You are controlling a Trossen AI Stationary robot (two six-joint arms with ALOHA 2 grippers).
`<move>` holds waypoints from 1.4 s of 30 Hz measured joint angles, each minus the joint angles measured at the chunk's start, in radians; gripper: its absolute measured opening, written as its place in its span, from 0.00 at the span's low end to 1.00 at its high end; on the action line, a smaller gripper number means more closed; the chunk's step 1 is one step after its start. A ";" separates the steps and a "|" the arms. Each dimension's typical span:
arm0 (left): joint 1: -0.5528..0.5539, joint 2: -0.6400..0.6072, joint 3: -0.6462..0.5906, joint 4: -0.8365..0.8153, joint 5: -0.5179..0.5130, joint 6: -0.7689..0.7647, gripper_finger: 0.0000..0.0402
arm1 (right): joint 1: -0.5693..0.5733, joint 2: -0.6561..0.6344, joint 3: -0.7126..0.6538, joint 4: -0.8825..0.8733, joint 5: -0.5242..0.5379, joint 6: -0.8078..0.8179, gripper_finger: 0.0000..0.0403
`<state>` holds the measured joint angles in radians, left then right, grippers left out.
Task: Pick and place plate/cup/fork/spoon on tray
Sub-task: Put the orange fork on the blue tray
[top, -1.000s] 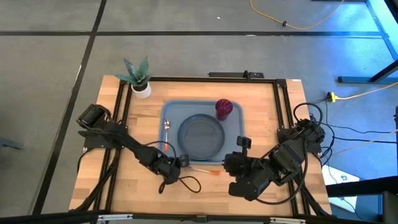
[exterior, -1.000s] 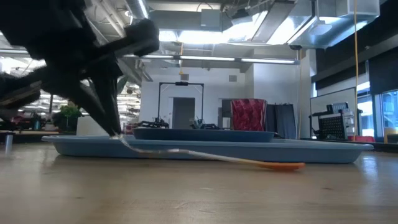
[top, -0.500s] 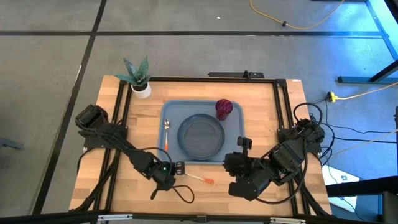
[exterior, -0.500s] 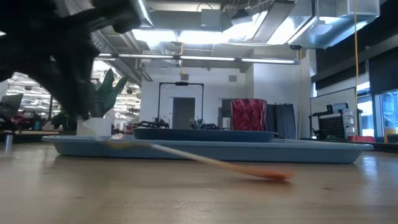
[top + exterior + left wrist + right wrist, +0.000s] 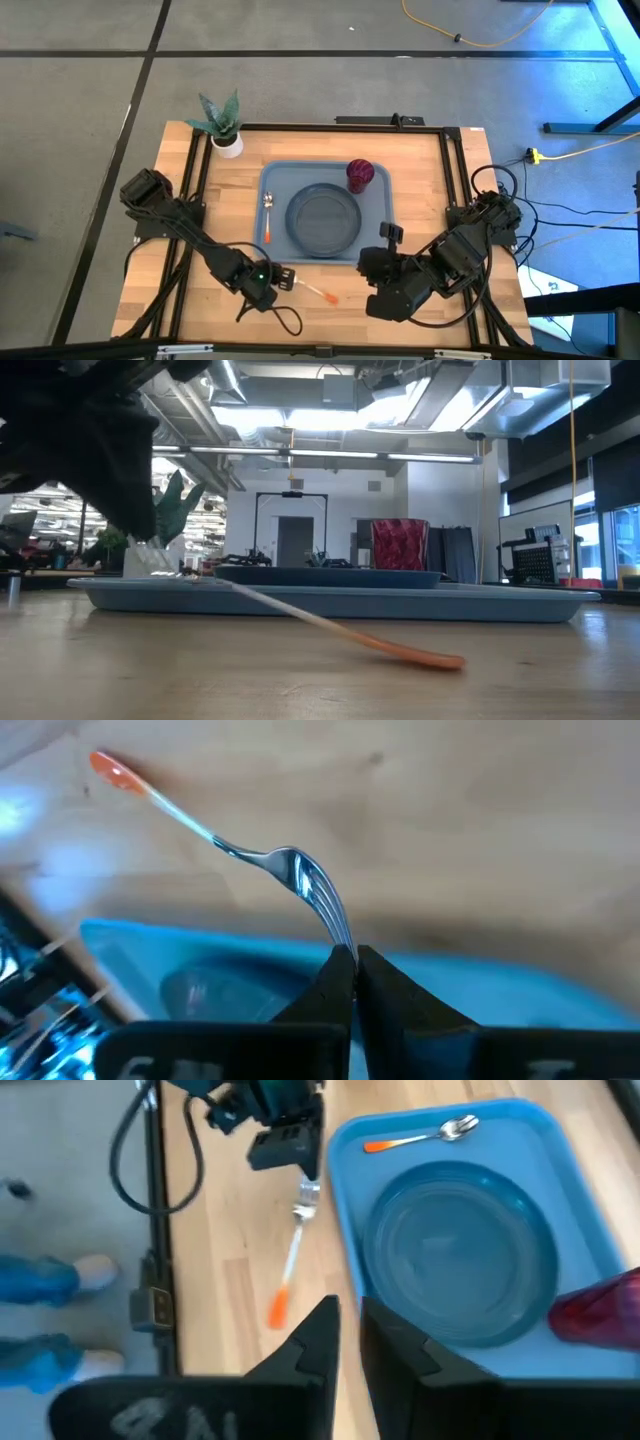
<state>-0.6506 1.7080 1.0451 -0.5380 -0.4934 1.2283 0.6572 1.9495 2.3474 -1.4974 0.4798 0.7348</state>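
Fork has moved off the tray, tines pinched by left end effector.

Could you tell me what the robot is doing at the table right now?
The left pincer is shut on the tines of the fork, whose orange handle rests on the wooden table in front of the tray. The plate, cup and spoon already sit on the tray. The right pincer waits empty near the tray's front right corner.
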 joint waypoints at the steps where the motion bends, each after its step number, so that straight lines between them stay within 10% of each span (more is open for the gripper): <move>1: 0.000 -0.004 0.000 -0.002 -0.012 0.015 0.00 | -0.001 0.000 0.000 0.007 -0.006 0.020 0.11; 15: 0.010 -0.093 0.085 -0.082 -0.187 0.113 0.00 | -0.065 0.017 -0.005 0.027 -0.091 0.150 0.14; 42: 0.022 -0.133 0.400 -0.476 -0.366 0.061 0.00 | -0.242 0.046 -0.163 0.270 -0.346 -0.090 0.11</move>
<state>-0.6289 1.5753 1.4450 -1.0140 -0.8593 1.2888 0.4153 1.9957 2.1845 -1.2276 0.1337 0.6447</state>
